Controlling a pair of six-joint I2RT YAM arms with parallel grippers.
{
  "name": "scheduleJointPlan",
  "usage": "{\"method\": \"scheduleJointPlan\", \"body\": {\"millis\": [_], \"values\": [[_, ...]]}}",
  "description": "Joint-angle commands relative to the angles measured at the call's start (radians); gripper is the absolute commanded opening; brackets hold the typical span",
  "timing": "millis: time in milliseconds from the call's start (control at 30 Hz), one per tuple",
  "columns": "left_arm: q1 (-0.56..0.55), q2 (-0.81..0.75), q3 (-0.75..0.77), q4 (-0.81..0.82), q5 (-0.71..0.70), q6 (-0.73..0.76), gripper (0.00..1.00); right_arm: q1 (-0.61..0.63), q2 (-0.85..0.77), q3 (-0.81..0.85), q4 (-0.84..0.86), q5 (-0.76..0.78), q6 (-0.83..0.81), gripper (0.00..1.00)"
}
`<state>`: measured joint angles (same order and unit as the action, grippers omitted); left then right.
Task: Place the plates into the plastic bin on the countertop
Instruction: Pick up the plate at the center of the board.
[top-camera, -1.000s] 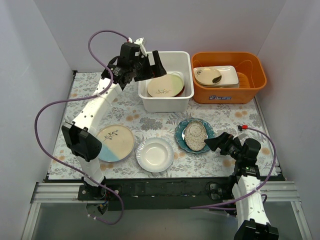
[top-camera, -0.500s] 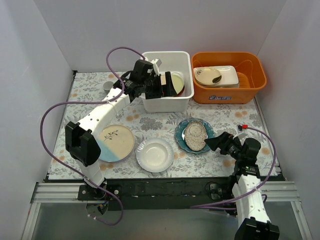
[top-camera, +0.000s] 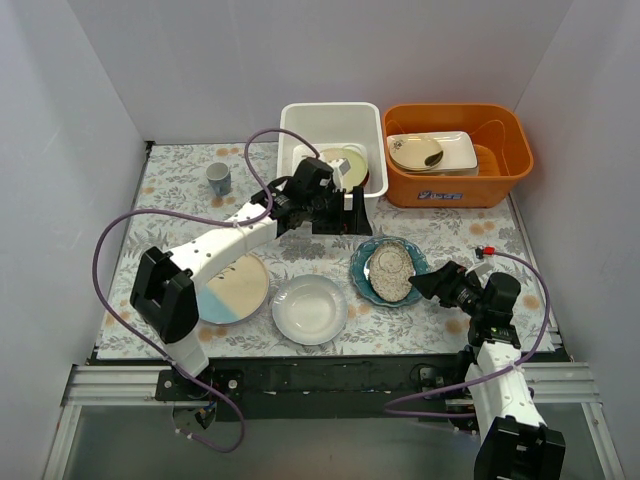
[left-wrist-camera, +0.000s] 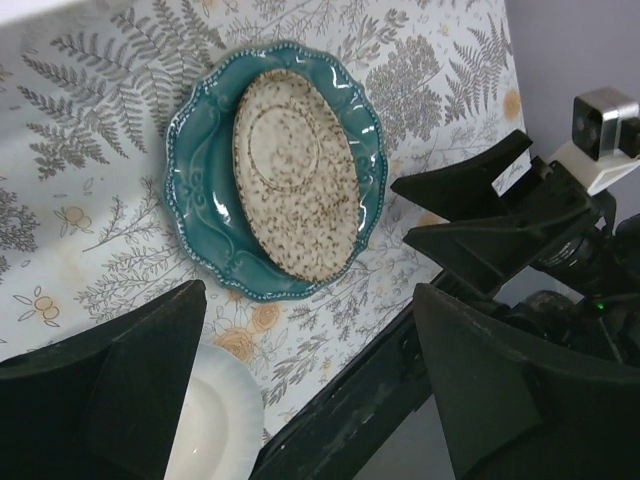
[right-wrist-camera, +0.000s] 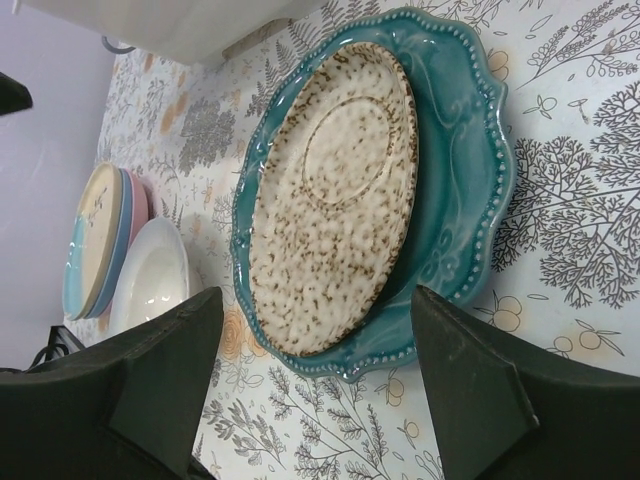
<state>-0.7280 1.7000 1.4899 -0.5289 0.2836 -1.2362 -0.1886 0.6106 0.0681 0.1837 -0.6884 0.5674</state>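
**Teal plate lies between two released claws**

From the left on the desk (top-camera: 180, 205), a stack (top-camera: 232, 287) and a white plate (top-camera: 310, 308) lie at the near side. Our left claw (left-wrist-camera: 310, 288), released and empty, hangs just near of the bin (top-camera: 330, 110), and the teal plate (top-camera: 358, 265) is near and right of it. The speckled plate (top-camera: 389, 272) on top runs long from near to far. Our right claw (right-wrist-camera: 318, 292), also released and empty, sits just right of the teal rim, so we judge it the nearer.
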Motion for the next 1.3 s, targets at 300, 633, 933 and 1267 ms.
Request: {"method": "scheduleJointPlan", "body": {"millis": [300,633,933,1267], "values": [[-0.077,0.052,-0.138,0.168,0.006,-0.071,0.73,0.001,0.012,0.021,0.059,-0.025,-0.003,0.81],[-0.106,0.118,-0.22,0.303,0.065,-0.127,0.65,0.001,0.011,0.015,0.054,-0.034,-0.001,0.83],[-0.11,0.162,-0.306,0.452,0.12,-0.172,0.58,0.001,-0.012,0.015,0.039,-0.033,-0.009,0.84],[-0.11,0.225,-0.349,0.569,0.172,-0.21,0.56,0.0,-0.017,0.012,0.033,-0.028,-0.014,0.84]]}}
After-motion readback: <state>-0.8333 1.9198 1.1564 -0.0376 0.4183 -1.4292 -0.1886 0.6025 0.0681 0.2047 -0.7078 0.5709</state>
